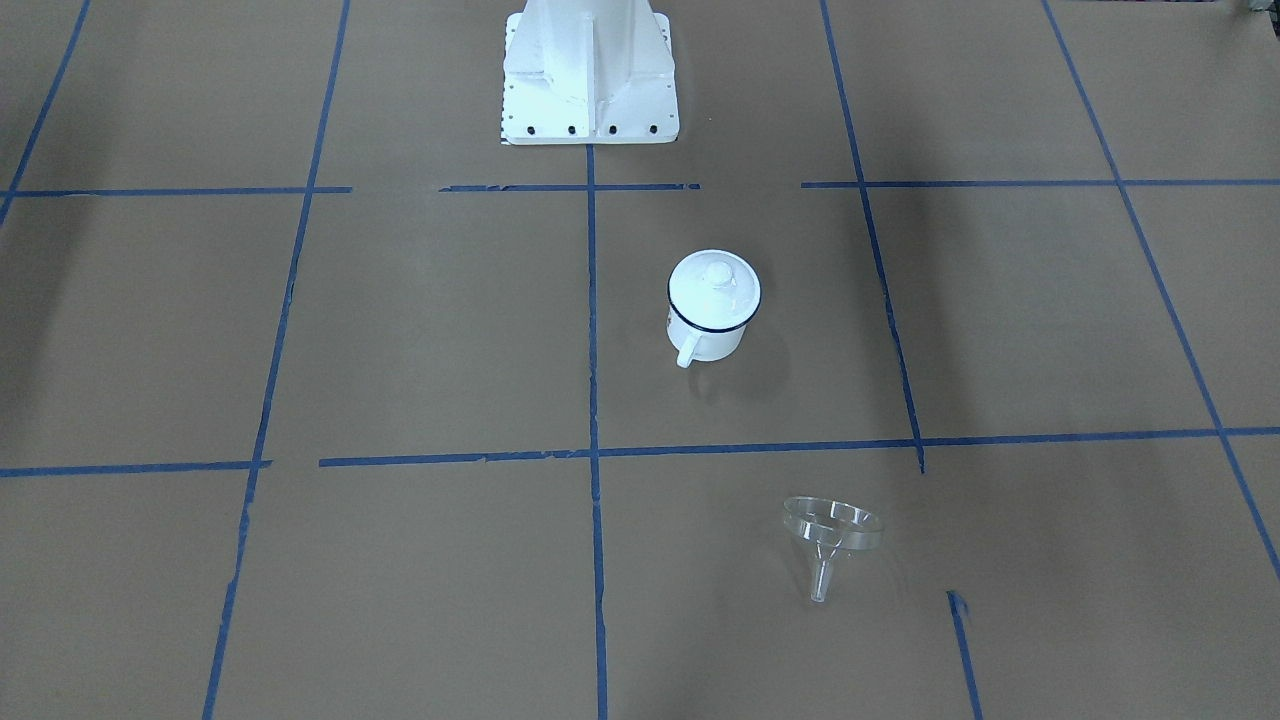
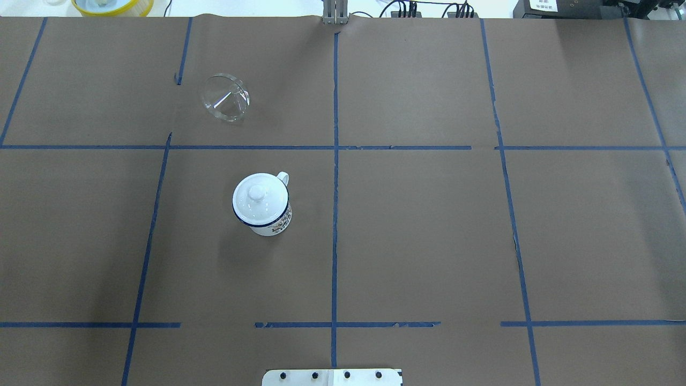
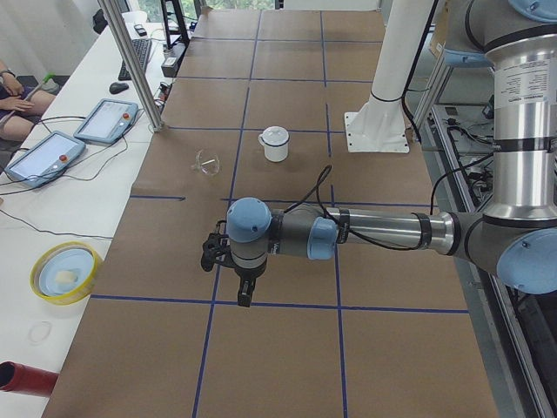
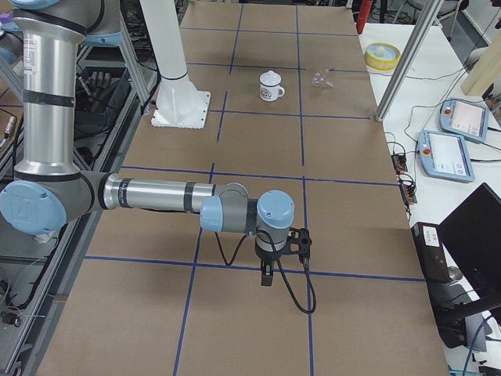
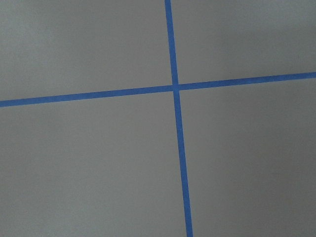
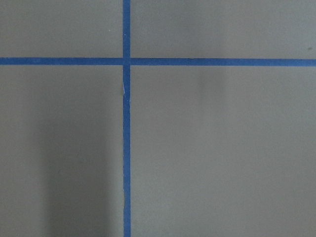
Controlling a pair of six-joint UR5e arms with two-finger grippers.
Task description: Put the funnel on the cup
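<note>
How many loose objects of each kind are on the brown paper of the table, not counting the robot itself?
Clear funnel: 1
White cup: 1
White knobbed lid, sitting on the cup: 1
Total: 3

A robotics lab: a brown-papered table [image 2: 423, 236] gridded with blue tape [image 2: 335, 214], a white arm pedestal [image 1: 590, 80] at twelve o'clock in the front-facing view, and teach pendants [image 3: 106, 120] at ten o'clock in the left-end view.
</note>
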